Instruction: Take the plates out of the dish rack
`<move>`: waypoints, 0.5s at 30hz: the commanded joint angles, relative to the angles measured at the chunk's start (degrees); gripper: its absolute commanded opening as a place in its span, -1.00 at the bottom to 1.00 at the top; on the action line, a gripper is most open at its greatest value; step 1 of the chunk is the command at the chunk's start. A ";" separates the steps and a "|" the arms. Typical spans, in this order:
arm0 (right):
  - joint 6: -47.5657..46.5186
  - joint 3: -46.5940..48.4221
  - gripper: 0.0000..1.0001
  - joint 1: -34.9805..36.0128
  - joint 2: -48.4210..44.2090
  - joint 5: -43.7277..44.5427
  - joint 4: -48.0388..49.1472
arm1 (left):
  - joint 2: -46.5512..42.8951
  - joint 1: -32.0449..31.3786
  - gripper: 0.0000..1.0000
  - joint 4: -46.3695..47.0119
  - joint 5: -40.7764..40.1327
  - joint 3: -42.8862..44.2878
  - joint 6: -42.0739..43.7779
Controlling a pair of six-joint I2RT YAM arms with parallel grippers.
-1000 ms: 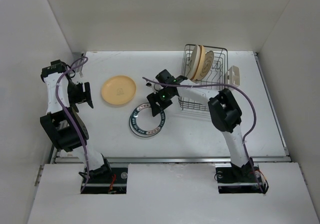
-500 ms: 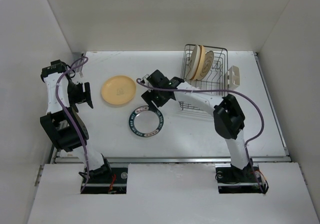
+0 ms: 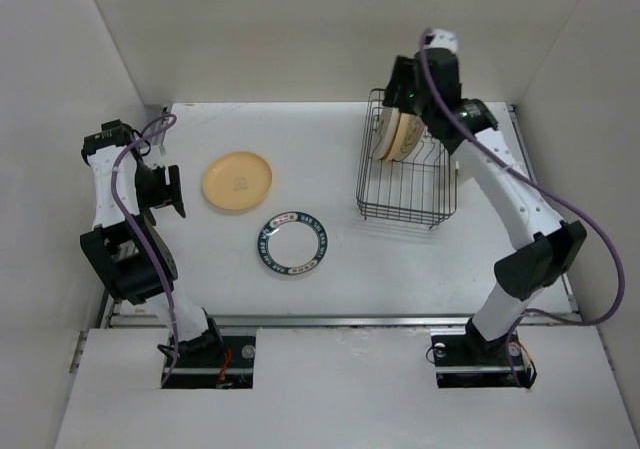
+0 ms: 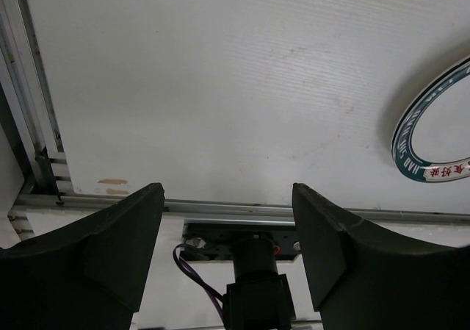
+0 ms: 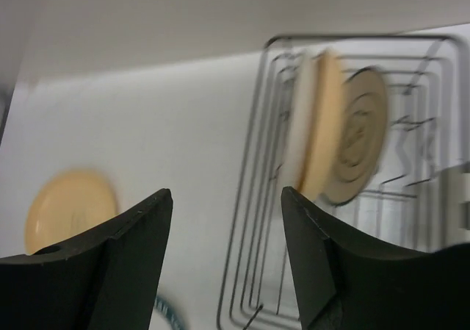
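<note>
My L gripper (image 3: pixel 165 191) hangs low at the 9 o'clock side of the white table (image 3: pixel 420 269). Jaws wide apart, nothing btwn them. Its cam looks back toward the near rail, w/ the white round plate w/ dark rim ring (image 3: pixel 293 244) cut off at the view's 3 o'clock edge.

My R gripper (image 5: pixel 226 198) is up high above the far end of the rectangular dark wire dish rack (image 3: pixel 405 189), which sits at the table's 1 o'clock. Jaws wide here too, empty, touching neither rack nor plates.

Inside the rack, toward its 11 o'clock corner, 3 round plates stand on edge, packed close. There's a cream plate (image 5: pixel 296 124), an upright yellow-orange plate (image 5: pixel 324 120) right beside it, then a tan plate w/ concentric rings (image 5: pixel 361 135) on the 3 o'clock side. R wrist view is blurred, so I can't tell if they touch each other.

2 plates lie flat on the table outside the rack. A flat yellow-orange plate (image 3: pixel 237 180) sits at 10 o'clock from table centre. The ring-rimmed one lies near it at its 5 o'clock, not touching. Both are well apart from the rack, off its 9 o'clock side.
</note>
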 commanded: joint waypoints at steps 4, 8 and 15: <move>7.79 6.64 0.30 -9.80 4.27 13.30 -5.46 | -3.24 -0.18 0.35 -0.04 -0.70 -1.12 0.74; 11.72 7.17 0.30 -15.16 7.88 8.82 -5.99 | -3.24 -0.18 0.35 0.48 -1.23 -1.65 0.74; 11.92 4.62 0.30 -19.13 15.00 -1.21 -3.35 | -3.76 -0.18 0.35 1.01 -1.76 -2.79 0.74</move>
